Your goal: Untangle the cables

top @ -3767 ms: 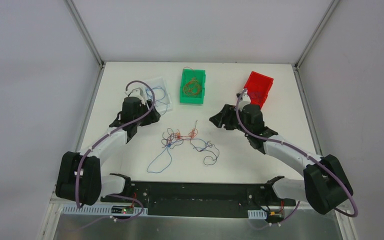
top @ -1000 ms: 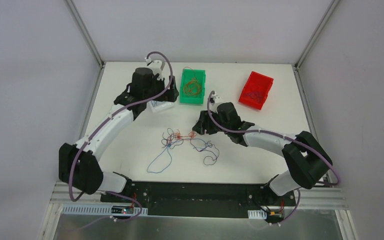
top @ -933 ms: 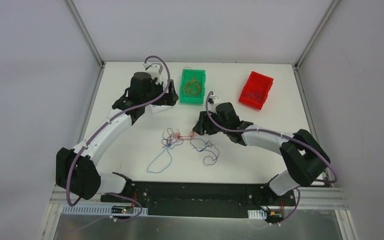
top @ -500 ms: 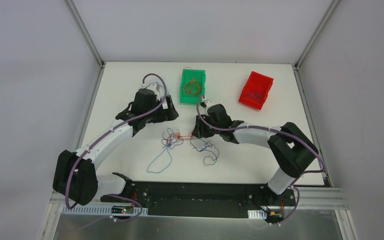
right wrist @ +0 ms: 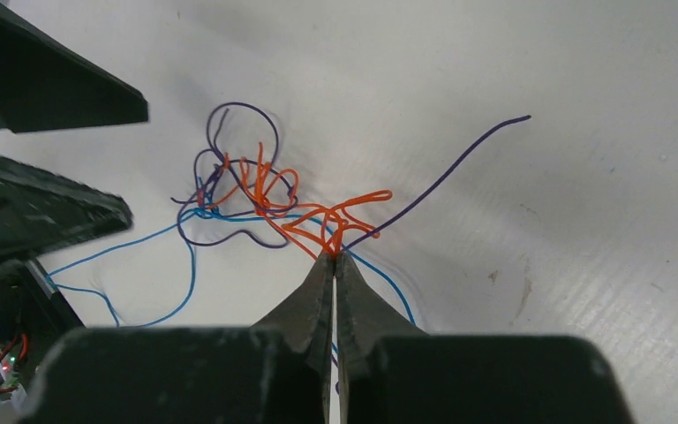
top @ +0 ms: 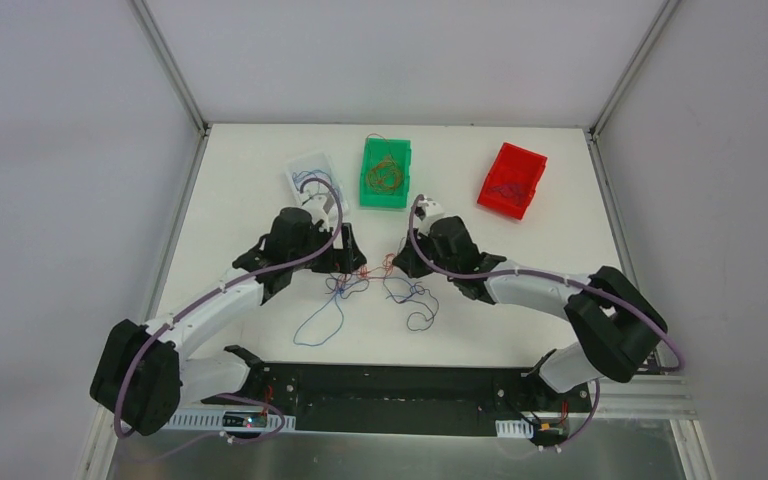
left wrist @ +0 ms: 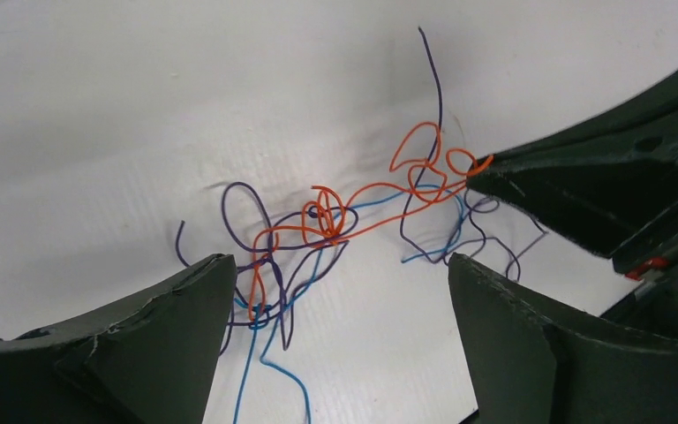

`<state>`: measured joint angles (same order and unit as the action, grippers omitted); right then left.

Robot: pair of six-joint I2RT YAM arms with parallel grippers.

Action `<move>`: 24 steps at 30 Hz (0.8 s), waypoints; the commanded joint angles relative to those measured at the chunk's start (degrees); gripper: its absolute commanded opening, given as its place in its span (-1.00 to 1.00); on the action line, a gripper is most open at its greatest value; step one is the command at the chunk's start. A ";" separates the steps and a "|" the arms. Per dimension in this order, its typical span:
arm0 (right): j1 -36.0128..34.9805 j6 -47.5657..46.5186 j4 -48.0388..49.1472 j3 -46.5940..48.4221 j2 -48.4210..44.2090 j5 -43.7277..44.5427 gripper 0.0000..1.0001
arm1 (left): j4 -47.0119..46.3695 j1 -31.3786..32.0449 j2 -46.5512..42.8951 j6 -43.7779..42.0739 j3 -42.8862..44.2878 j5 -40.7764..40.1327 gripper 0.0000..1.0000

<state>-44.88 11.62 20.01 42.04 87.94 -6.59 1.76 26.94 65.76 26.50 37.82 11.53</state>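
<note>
Moved onto the tangled thin blue, orange and purple cables (top: pixel 360 278), right hand (right wrist: pixel 334 254) pinches an orange strand (right wrist: pixel 353 201), left hand (left wrist: pixel 340 265) is spread above them; pulling hard may tighten knots.

cables (left wrist: pixel 335 225): blue, orange and purple strands, knotted, lying on white table (left wrist: pixel 97 106). left gripper (left wrist: pixel 340 305): fingers (left wrist: pixel 159 327) wide apart, flanking the knot's near side. right gripper (left wrist: pixel 485 175): tips together, pinching an orange loop at right.

No legible text, seemingly.
</note>
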 commanded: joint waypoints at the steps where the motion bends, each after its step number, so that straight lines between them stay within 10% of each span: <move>1: -0.28 -1.30 7.61 -2.96 -7.85 2.11 -1.00 | -12.79 3.19 -1.31 -4.92 -3.59 4.63 0.83; 24: -0.23 -1.44 15.29 -11.46 -18.78 11.10 -1.00 | -28.80 5.76 19.05 -22.41 2.42 16.86 0.72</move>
<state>-44.88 10.94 30.94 30.50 70.08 3.11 -21.91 32.29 83.48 8.10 38.00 25.32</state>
